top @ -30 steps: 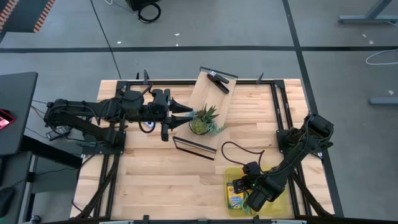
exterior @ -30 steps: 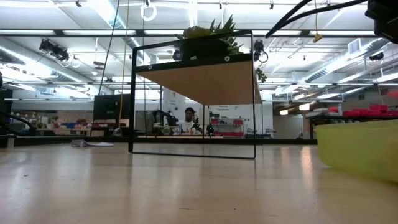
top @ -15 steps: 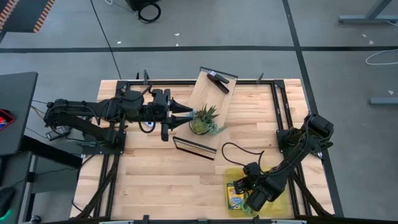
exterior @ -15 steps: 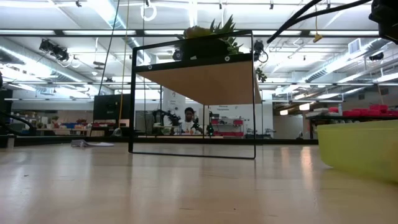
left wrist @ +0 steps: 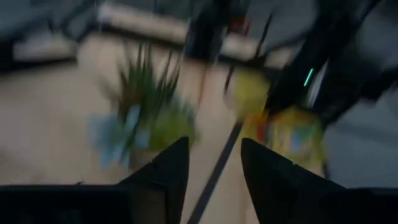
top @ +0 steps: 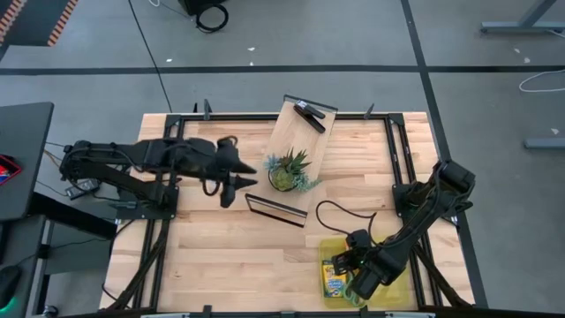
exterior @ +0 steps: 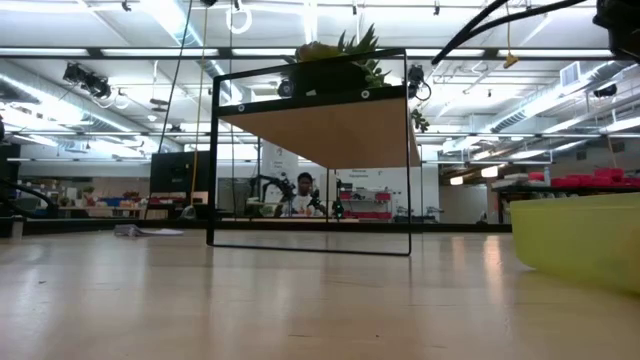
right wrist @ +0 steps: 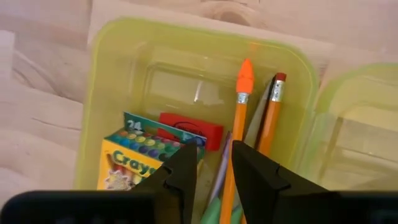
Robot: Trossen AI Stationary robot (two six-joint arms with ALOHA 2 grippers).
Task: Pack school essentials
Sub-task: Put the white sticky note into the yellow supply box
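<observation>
Yellow-green case (right wrist: 106,81): sat on the table near the front edge, on the right arm's side, lid swung open beside it; it held the school items.
Crayon box (right wrist: 146,158): lay flat inside the case, against 1 long wall. Judged light, thin card, easily dented; best taken across its 2 long edges.
Pencils (right wrist: 239,124): 2 orange ones lay side by side along the case's length, 1 tipped with an orange cap eraser, the other with a dark red one. Judged light, stiff, round and apt to roll; a pinch near the middle would hold them level.
Red eraser (right wrist: 191,129): lay between the crayon box and the pencils. Judged small and grippy, easy to hold.
Scissors (right wrist: 217,211): only a bit of green handle showed beside the fingers; how they lay could not be told.
Writing: "24" and "Crayo..." read on the crayon box; dark print on the eraser was unreadable.
Right gripper (right wrist: 211,168): hung just over the case's contents, jaws spread a little, nothing between them.
Left gripper (left wrist: 211,162): hung over the table on the left side, pointed toward the potted plant (top: 288,170), jaws a little apart and empty.
Black clip-like object (top: 308,114): lay on the slanted wooden board (top: 291,132) behind the plant.
</observation>
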